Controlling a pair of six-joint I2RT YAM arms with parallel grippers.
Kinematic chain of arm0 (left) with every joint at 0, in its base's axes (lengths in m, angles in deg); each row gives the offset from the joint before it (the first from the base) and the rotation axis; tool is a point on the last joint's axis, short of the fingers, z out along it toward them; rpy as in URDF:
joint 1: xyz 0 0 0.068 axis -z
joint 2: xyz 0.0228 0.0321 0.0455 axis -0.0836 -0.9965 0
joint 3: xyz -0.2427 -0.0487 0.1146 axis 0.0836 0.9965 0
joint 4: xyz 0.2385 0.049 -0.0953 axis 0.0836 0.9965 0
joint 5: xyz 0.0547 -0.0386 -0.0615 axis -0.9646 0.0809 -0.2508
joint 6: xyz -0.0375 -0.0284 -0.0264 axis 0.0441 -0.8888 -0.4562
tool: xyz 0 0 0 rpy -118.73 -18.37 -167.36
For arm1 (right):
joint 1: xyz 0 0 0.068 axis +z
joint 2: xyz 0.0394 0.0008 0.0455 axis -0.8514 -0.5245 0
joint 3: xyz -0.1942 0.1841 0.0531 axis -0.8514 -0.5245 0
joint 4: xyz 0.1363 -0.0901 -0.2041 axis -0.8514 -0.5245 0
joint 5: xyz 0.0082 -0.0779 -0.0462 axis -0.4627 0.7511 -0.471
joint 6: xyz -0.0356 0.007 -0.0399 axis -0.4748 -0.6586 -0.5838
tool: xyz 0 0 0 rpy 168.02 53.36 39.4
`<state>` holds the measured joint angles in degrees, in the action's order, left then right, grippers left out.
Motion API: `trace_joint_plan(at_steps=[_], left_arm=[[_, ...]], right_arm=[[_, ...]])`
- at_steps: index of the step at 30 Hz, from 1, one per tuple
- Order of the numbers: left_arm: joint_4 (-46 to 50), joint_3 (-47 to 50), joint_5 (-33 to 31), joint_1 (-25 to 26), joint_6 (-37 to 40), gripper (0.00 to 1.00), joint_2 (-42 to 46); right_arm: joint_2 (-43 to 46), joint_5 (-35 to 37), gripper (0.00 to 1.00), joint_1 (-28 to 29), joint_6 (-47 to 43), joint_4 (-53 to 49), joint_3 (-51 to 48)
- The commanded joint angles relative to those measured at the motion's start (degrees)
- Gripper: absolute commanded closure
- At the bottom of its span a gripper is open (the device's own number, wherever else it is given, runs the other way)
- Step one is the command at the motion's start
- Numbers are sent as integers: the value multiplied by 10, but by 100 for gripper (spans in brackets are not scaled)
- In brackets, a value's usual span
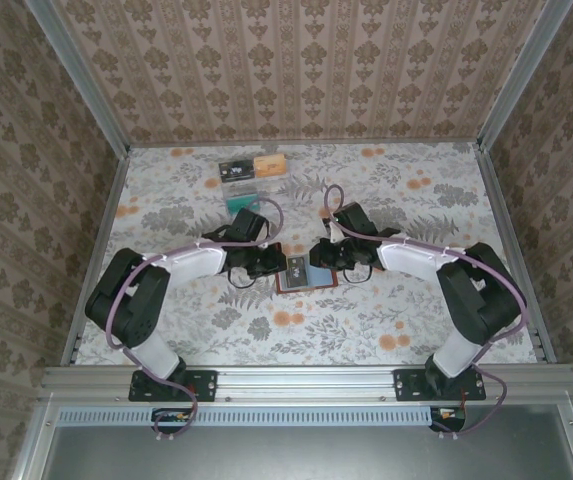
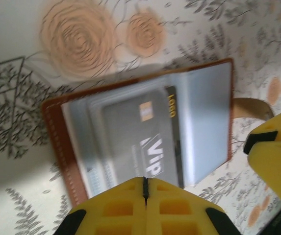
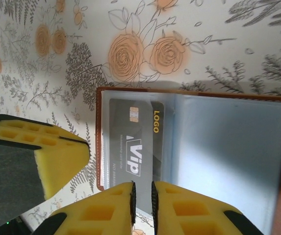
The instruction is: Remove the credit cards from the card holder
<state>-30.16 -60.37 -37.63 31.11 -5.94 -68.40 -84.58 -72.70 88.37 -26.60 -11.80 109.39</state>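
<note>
Card holder (image 1: 301,278): we see it lying open and flat at the middle of the flowered table (image 1: 366,320), grey-blue pockets facing up, between the two grippers.
Card inside: a grey card (image 3: 130,142) marked VIP and LOGO sits in one pocket, beside the holder's brown outer edge.
Left gripper (image 2: 145,182): its yellow fingers are pressed together with no gap at the grey card's near end. We cannot tell whether the card's edge is caught between them.
Right gripper (image 3: 142,186): its fingers are nearly together, with a slim dark gap between them, over the holder's near edge. We cannot tell whether they touch it.
Cards already out: a black card (image 1: 234,168), an orange card (image 1: 269,162) and a teal card (image 1: 238,200) lie close together at the table's far side, well apart from the holder.
</note>
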Motion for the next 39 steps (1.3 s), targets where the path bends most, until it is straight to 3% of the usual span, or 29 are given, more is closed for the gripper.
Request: trace_joint_plan(at_steps=[1,24,30,32,39], left_arm=[[3,10,-7,-3,9,100,-8],[-5,13,-2,3,1,100,-44],[-3,13,0,4,2,100,-45],[1,11,-3,4,4,100,-44],[31,6,-18,-1,19,100,-41]], right_arm=[[-21,-32,81,4,17,19,15],[-89,-69,77,5,28,44,13],[-91,-72,87,6,32,49,14],[-91,-70,99,5,30,46,15],[-71,-59,100,-7,18,28,5]])
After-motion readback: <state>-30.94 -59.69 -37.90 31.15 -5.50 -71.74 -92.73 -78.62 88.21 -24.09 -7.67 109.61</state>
